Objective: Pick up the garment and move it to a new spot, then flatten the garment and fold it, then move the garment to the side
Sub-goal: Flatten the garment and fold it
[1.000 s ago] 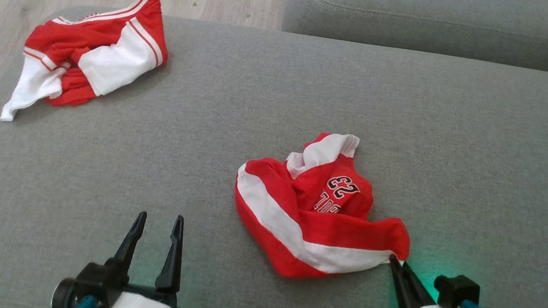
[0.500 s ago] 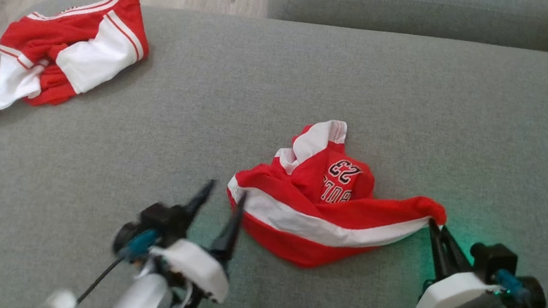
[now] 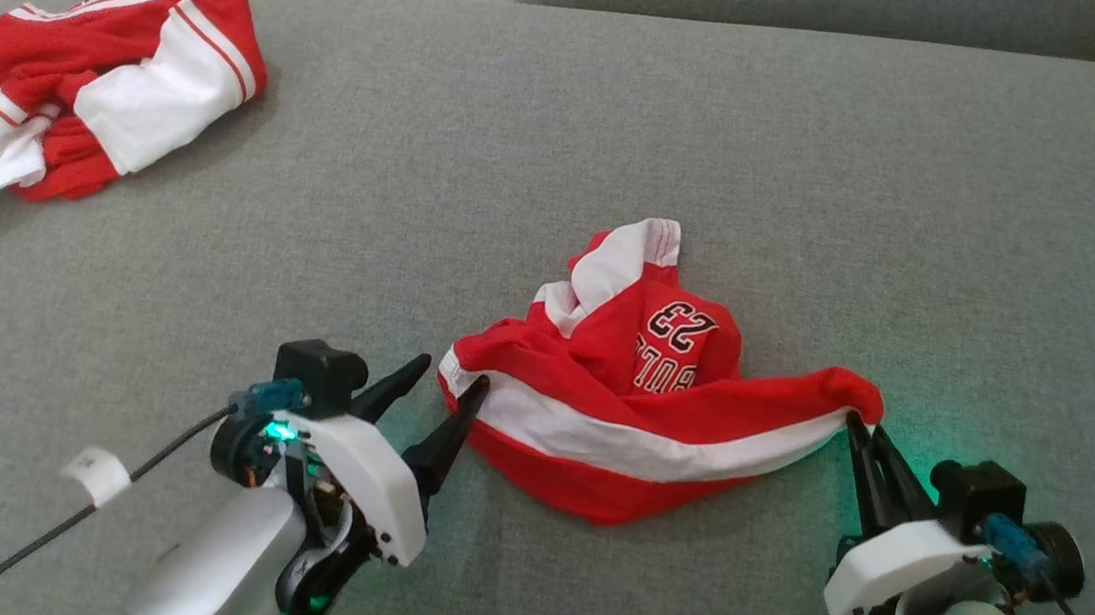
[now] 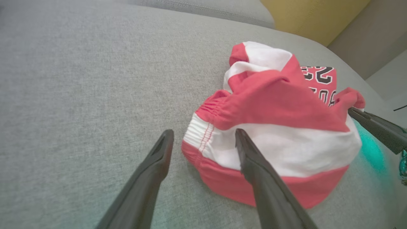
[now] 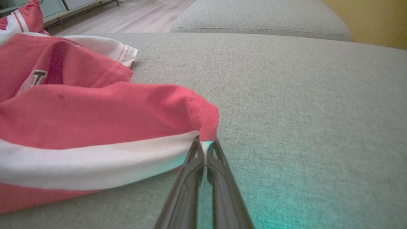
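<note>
The step in hand was the first one, getting hold of the garment before any lifting. The red-and-white basketball shorts (image 3: 638, 407) lay crumpled just below the middle of the grey sofa cushion (image 3: 724, 144), number print showing on top, with the striped side stretched from 9 o'clock to 3 o'clock.

At the 3 o'clock end the right claw (image 3: 850, 419) was pinched tight on the end of the striped side; the right wrist view showed its two fingers pressed together on the white edge (image 5: 205, 141), the cloth (image 5: 95, 114) drawn up a little from the cushion.

At the 9 o'clock end the left claw (image 3: 453, 372) stood wide apart and held nothing. In the left wrist view (image 4: 203, 132) one finger rested over the white stripe of the shorts (image 4: 279, 105) and the other stood on bare cushion just beside the gathered elastic. Whether the inner finger pressed into the fabric or only crossed in front of it could not be told.

The next move likely called for the left claw to edge toward 3 o'clock until the waistband end sat between both fingers, then close, so the two grips could lift together. A second red-and-white garment (image 3: 98, 73) lay well apart at 10 o'clock, near the cushion's edge.
</note>
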Controlling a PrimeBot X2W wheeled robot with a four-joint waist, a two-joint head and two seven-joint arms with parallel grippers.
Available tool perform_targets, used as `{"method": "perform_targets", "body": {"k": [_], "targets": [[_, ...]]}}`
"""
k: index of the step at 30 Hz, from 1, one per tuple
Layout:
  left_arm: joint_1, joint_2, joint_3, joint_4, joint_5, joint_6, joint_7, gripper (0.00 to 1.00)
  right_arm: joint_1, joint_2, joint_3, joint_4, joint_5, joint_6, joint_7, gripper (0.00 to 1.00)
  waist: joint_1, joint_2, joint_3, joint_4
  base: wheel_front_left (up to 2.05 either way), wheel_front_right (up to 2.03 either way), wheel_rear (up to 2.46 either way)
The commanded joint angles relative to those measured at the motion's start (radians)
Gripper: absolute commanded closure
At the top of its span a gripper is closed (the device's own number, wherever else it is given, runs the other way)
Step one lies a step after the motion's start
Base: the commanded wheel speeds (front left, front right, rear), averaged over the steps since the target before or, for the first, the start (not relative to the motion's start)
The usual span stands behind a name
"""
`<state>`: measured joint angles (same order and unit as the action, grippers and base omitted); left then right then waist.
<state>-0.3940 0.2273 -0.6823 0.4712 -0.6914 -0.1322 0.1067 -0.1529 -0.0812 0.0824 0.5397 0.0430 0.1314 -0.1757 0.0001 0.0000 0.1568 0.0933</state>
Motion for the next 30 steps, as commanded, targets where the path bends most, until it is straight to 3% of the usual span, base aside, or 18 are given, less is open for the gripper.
{"method": "perform_targets", "body": {"k": [1, 17, 19, 20, 21, 27, 28, 30], "targets": [[-0.057, 0.028, 0.017, -0.027, -0.026, 0.002, 0.001, 0.00, -0.038, -0.017, 0.024, -0.033, 0.003, -0.001, -0.002, 1.00, -0.0001, 0.0000, 0.005, -0.002, 0.00, 0.00, 0.00], [-0.127, 0.104, -0.165, -0.050, -0.262, 0.002, 0.023, 0.00, -0.050, -0.029, 0.028, -0.030, 0.010, -0.001, -0.004, 1.00, -0.0001, 0.0000, 0.023, -0.011, 0.00, 0.00, 0.00], [-0.131, 0.112, -0.179, -0.054, -0.277, 0.002, 0.011, 0.09, -0.049, -0.028, 0.025, -0.032, 0.008, -0.001, -0.005, 1.00, -0.0001, 0.0000, 0.021, -0.010, 0.00, 0.00, 0.00], [-0.131, 0.112, -0.179, -0.054, -0.277, 0.002, 0.011, 0.09, -0.049, -0.028, 0.025, -0.032, 0.008, -0.001, -0.005, 1.00, -0.0001, 0.0000, 0.021, -0.010, 0.00, 0.00, 0.00], [-0.131, 0.119, -0.192, -0.058, -0.291, 0.002, 0.000, 0.24, -0.046, -0.027, 0.023, -0.032, 0.007, -0.001, -0.005, 1.00, -0.0001, 0.0000, 0.017, -0.008, 0.00, 0.00, 0.00], [-0.121, 0.144, -0.220, -0.061, -0.319, 0.002, -0.017, 0.36, -0.038, -0.024, 0.018, -0.031, 0.006, -0.001, -0.005, 1.00, -0.0001, 0.0000, 0.003, -0.006, 0.00, 0.00, 0.00], [-0.119, 0.148, -0.224, -0.061, -0.323, 0.002, -0.019, 0.48, -0.037, -0.023, 0.018, -0.031, 0.006, -0.001, -0.005, 1.00, -0.0001, 0.0000, 0.000, -0.005, 0.00, 0.00, 0.00], [-0.116, 0.154, -0.230, -0.060, -0.330, 0.002, -0.026, 0.62, -0.035, -0.023, 0.017, -0.030, 0.007, -0.001, -0.006, 1.00, -0.0001, 0.0000, -0.006, -0.004, 0.00, 0.00, 0.00]]}}
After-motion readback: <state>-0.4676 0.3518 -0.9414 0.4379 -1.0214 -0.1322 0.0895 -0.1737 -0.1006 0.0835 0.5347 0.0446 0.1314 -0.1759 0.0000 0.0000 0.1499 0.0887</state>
